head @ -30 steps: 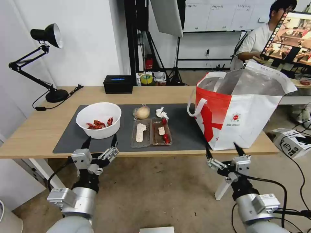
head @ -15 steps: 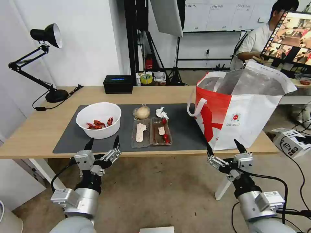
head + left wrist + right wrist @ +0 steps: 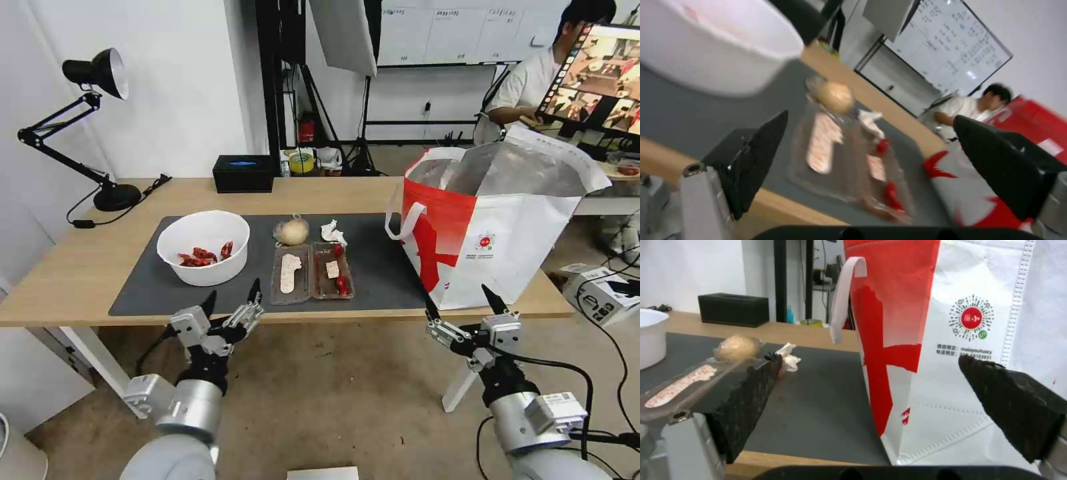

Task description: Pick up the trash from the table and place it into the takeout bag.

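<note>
The left gripper (image 3: 231,301) hangs just off the near edge of the surface (image 3: 80,267), released, its two black fingers spread wide and nothing between them. Ahead of it and a little to its left sits the bowl (image 3: 203,247) with red scraps, on the dark mat (image 3: 380,267). Straight ahead and slightly to its right lies the clear tray (image 3: 311,272), opened flat with food bits in both halves. Beyond the tray, farther from the gripper, are the tan bundle (image 3: 292,232) and the tissue (image 3: 332,233), close together but apart.

The right gripper (image 3: 461,300) also waits off the near edge, released and empty, with the bag (image 3: 507,233) standing right in front of it, mouth open upward.

Nothing is in the bag that can be seen, so the job looks to be at its first pick. The left gripper seems aimed at the tray or the bowl. It is already above the surface edge, so it can go forward without the fingers catching the wood. The tray is thin and floppy; pinching one rim would likely spill the bits, so closing over the hinge or a firm wall seems wiser. The bowl wants a grip across its rim, kept level on the way to the bag.
</note>
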Robot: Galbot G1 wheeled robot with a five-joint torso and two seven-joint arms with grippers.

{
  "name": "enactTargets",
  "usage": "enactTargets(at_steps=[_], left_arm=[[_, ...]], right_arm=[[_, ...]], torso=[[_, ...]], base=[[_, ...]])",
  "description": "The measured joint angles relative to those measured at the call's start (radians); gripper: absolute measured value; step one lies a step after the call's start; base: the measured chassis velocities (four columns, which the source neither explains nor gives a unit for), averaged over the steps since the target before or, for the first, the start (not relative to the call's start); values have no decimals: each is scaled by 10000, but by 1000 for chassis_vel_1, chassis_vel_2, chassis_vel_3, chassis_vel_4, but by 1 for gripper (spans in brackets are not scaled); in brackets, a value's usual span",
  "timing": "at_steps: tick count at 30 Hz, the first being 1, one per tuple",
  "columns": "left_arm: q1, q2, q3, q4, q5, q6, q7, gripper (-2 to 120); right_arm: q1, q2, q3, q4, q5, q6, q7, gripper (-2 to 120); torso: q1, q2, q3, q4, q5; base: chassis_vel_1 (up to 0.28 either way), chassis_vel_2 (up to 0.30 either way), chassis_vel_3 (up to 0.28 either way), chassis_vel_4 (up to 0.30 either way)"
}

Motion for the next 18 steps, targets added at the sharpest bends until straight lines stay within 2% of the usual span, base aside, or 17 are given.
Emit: enactTargets(at_steps=[3,5,6,7,9,10,11,12,18], left_arm=[[-63,-17,89,0,-419,0,-172,100],[-203,-50,282,-25,-1458,8,-585,100],[-203,-50,282,-25,-1458,8,-585,100],[-259,-61,358,-60,-1897,16,-746,100],[-488,-164,723,-276,-4258,48,-1523,100],[-488,-164,723,-276,-4258,48,-1523,100],[-598,-238,907,-314,-5027,48,-1825,100],[-711,-268,1046,-282,-5365,50,-1963,100],[-1342,-197,1308,298,-5620,40,-2168,100]], right_arm=[[0,-5,4,-7,-1,0,0,100],[1,-21,23,-20,-3,1,6,100],[1,-21,23,-20,-3,1,6,100],[0,-34,34,-27,-6,2,8,100],[2,-74,58,-75,-14,10,17,100],[2,-74,58,-75,-14,10,17,100],[8,-81,58,-98,-18,15,19,100],[12,-81,57,-113,-21,20,21,100],[0,-86,122,-136,-39,37,29,100]], torso=[[0,0,0,0,0],[0,0,0,0,0],[0,0,0,0,0],[0,0,0,1,0],[-1,0,0,0,1],[-1,0,0,0,1],[0,0,0,0,1],[0,0,0,0,2],[0,0,0,1,0]], base=[[0,0,0,0],[0,0,0,0],[0,0,0,0],[0,0,0,0],[0,0,0,0],[0,0,0,0],[0,0,0,0],[0,0,0,0],[0,0,0,0]])
